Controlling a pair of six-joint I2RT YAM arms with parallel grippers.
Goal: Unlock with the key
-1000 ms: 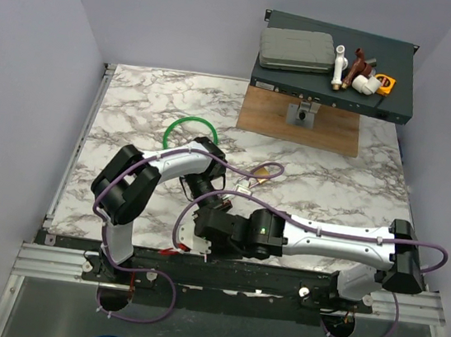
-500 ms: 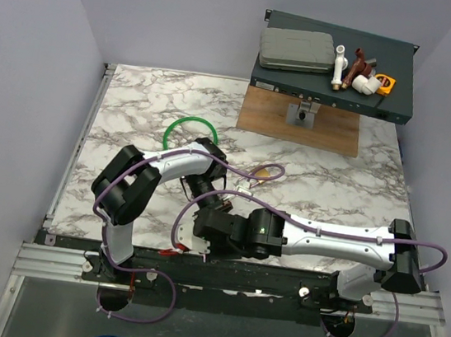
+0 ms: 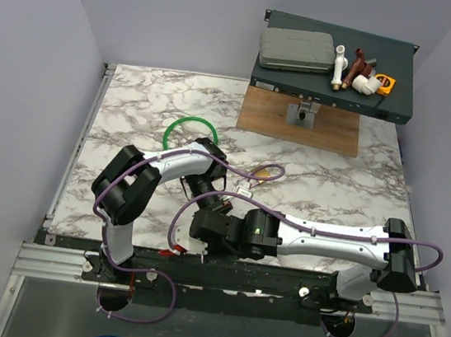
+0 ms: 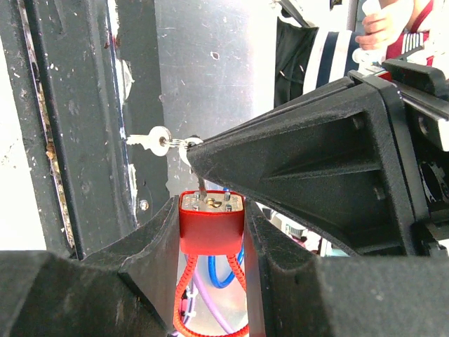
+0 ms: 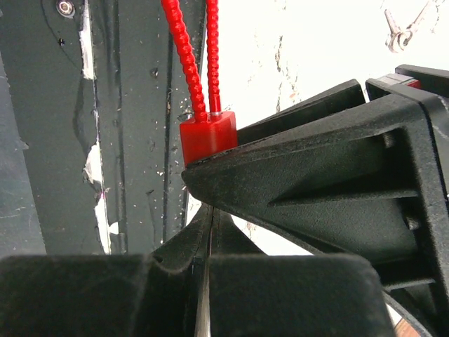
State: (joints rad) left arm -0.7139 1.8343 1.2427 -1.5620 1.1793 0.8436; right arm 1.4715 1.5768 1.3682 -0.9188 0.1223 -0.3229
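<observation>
A small red padlock (image 4: pixel 210 228) with a red cord loop (image 4: pixel 184 295) sits between my left gripper's (image 4: pixel 210 208) fingers, keyhole face up. The metal key (image 4: pixel 201 188) stands with its blade in that keyhole, its head pinched at the tip of my right gripper (image 4: pixel 193 151), which reaches in from the right. A spare key (image 4: pixel 158 140) dangles from the same ring. In the right wrist view my right gripper (image 5: pixel 210 210) is shut, with the padlock (image 5: pixel 205 133) just above it. From above, both grippers meet near the table's front edge (image 3: pixel 203 215), and the lock is hidden there.
A green cable loop (image 3: pixel 189 126) lies behind the left arm. A wooden board (image 3: pixel 298 120) and a dark box (image 3: pixel 335 62) with a grey case and pipe fittings stand at the back right. The black rail (image 3: pixel 236 274) runs along the near edge. Small keys (image 5: pixel 403 31) lie on the marble.
The right arm has shifted slightly left in the top view. Both grips look unchanged.
</observation>
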